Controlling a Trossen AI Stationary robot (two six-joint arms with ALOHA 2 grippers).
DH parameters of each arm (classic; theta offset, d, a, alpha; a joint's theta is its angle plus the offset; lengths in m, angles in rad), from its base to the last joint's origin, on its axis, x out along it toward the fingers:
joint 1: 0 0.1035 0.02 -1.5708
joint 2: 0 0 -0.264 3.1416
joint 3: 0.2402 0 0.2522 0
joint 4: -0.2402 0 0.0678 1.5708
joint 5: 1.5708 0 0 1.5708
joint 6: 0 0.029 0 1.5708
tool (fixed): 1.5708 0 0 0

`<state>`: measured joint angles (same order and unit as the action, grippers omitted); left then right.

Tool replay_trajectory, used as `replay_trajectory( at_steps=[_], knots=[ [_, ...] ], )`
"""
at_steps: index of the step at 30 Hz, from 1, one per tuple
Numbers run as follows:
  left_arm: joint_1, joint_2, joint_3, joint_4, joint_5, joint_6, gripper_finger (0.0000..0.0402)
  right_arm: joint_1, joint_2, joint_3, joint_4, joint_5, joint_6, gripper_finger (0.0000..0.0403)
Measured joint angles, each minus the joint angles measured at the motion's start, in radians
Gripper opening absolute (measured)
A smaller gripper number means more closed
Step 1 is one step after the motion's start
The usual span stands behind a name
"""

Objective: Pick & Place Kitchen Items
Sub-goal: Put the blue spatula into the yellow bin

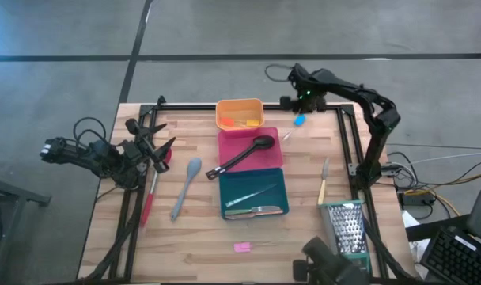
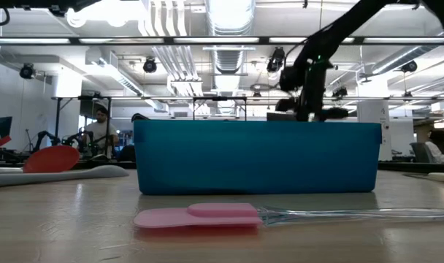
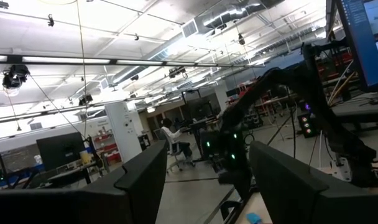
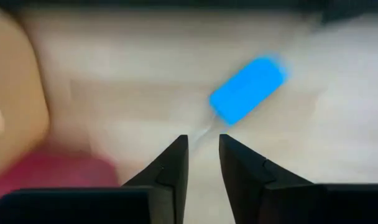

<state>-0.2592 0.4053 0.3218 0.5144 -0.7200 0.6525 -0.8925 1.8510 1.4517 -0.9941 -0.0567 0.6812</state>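
My right gripper [image 4: 204, 146] hangs at the table's far side, right of the orange tray [image 1: 239, 113], pointing down. It is part open above a tiny blue spatula, whose blue head [image 4: 248, 90] shows beyond the fingertips and just near of the gripper [image 1: 300, 120] from above. My left gripper [image 1: 157, 149] waits open at the table's left edge with nothing between its fingers [image 3: 145, 180]. A black spoon [image 1: 244, 154] lies on the pink tray [image 1: 229, 142]. Metal tongs [image 1: 256, 210] lie in the teal tray [image 1: 280, 178]. My right gripper hovers over the blue spatula with its two fingers part open, coming from above and pointing down. The blue head lies beyond the fingertips, slanting to one side. The spatula still lies on the table.
On the bare wood lie a grey spoon [image 1: 187, 186], a red spatula [image 1: 149, 198], a yellow-handled knife [image 1: 323, 184] and a tiny pink spatula [image 1: 242, 247]. The metal box grater [image 1: 347, 228] stands at the near right. In the low view the teal tray [image 2: 255, 157] hides the table's far part.
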Motion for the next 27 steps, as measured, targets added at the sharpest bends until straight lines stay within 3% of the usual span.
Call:
replay_trajectory(
  at_steps=[3, 20, 27],
  knots=[
    [0.0, 0.0, 0.0, 0.001, 0.0, 0.0, 0.0234, -0.012, -0.008, 0.029, -0.001, 0.082, 0.0, 0.0102],
    [0.0, 0.0, 0.0, 0.001, 0.002, -0.018, 0.0234, -0.022, 0.1, 0.032, 0.002, 0.085, 0.039, 0.0273],
    [0.0, 0.0, 0.0, 0.001, 0.002, -0.018, 0.0234, -0.022, 0.143, 0.032, -0.005, 0.085, 0.074, 0.0297]
  ],
)
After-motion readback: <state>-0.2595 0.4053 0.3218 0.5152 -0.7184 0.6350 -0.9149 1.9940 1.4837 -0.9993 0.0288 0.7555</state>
